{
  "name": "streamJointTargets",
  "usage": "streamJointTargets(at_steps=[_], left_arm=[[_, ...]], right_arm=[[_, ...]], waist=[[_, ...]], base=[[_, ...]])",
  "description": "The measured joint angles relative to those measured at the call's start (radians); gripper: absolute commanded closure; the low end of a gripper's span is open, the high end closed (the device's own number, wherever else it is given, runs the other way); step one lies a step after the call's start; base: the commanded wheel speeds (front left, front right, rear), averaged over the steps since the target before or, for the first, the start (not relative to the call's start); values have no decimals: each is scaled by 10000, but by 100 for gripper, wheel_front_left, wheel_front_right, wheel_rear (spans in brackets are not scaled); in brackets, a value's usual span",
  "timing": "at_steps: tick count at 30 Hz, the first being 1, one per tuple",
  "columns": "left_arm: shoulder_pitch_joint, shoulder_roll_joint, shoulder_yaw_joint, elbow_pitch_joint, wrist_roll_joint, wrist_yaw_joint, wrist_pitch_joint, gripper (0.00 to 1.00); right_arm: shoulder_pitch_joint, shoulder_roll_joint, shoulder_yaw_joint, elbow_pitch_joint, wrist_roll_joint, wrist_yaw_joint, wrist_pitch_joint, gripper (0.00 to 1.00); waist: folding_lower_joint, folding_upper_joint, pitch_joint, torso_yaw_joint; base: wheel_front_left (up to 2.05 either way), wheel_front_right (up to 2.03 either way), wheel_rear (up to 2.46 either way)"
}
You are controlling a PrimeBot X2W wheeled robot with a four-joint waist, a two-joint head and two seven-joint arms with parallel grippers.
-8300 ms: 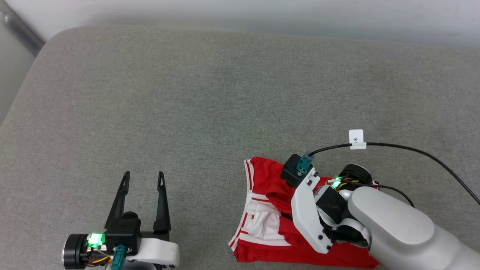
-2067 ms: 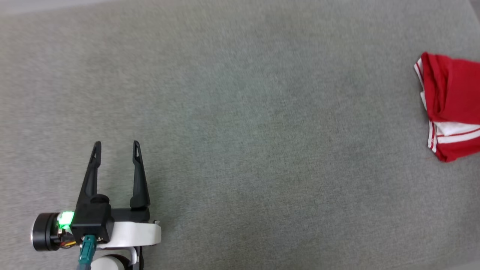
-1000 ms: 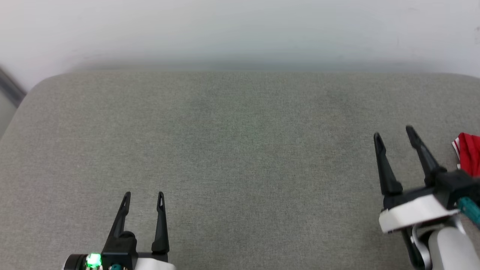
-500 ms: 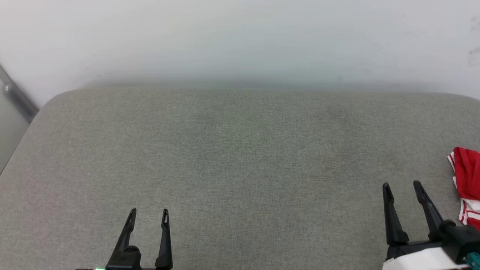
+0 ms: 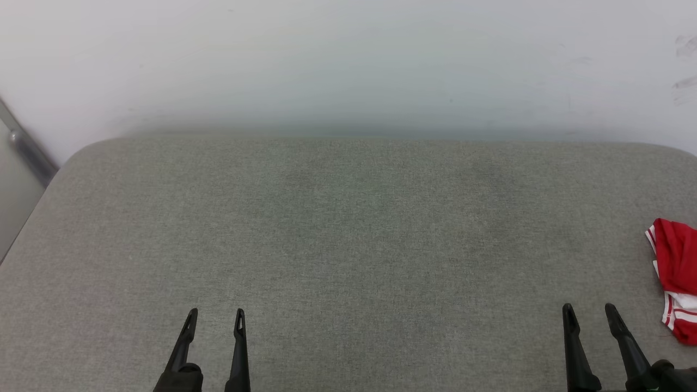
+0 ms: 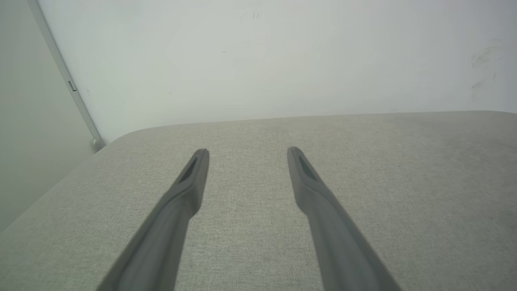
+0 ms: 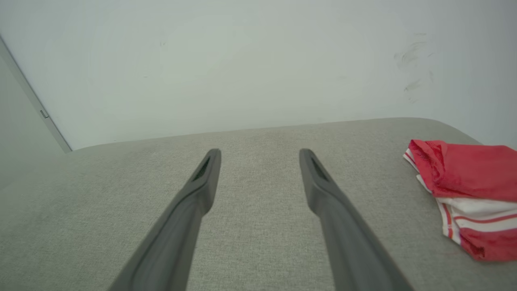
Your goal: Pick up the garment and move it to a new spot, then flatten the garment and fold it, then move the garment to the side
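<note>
Both the left gripper (image 5: 215, 313), at 7 o'clock, and the right gripper (image 5: 588, 307), at 5 o'clock, sit drawn back, spread and empty in the head view, the folded garment (image 5: 675, 261) let go at 3 o'clock on the cushion (image 5: 348, 218); eight seconds ago the right gripper was pressing it. The left wrist view shows parted fingers (image 6: 181, 202); the right wrist view puts the garment (image 7: 464, 173) at 3 o'clock, clear of its own open fingers, the task apparently done.

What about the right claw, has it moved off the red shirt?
Yes. The right gripper has come off the garment; it's now apart, to its left.
</note>
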Motion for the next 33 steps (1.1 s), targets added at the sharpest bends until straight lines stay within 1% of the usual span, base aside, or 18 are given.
streamJointTargets(at_steps=[5,6,12,22,33], left_arm=[[35,-8,46,8,4,-15,0,0],[35,-8,52,8,4,-15,0,100],[151,-35,-2,497,-81,-17,63,100],[-66,13,79,717,-2272,-198,418,100],[-502,117,238,1035,-4470,-504,821,100]], right_arm=[[69,4,136,21,65,0,0,0],[69,4,151,27,63,0,0,100],[100,4,171,516,125,2,59,100],[-97,-31,222,782,2079,2,424,100],[-529,-107,242,1049,4015,2,803,100]], waist=[[0,0,1,-38],[1,0,4,-39],[0,0,7,-42],[1,0,28,-70],[1,0,48,-98]], base=[[0,0,0],[0,0,0],[0,0,0],[0,0,0],[0,0,0]])
